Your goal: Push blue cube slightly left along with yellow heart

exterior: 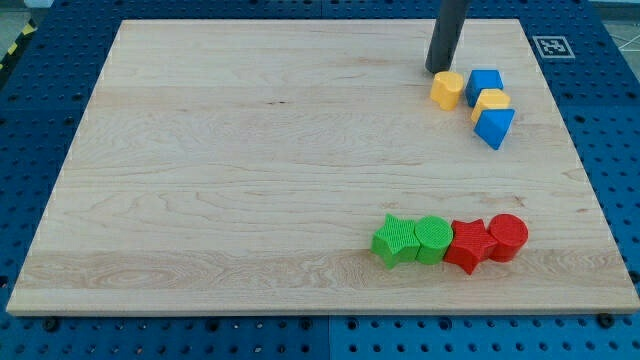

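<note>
The blue cube [485,84] sits near the view's upper right of the wooden board [250,170]. The yellow heart [447,89] sits just left of it. A second yellow block [491,102] lies just below the cube, and a blue triangular block [494,127] lies below that. My tip [436,70] rests on the board just above and left of the yellow heart, very close to it, and to the left of the blue cube.
A row of blocks lies at the view's lower right: a green star [395,240], a green round block [433,239], a red star [468,245] and a red round block [507,237]. A marker tag [550,45] sits off the board's top right corner.
</note>
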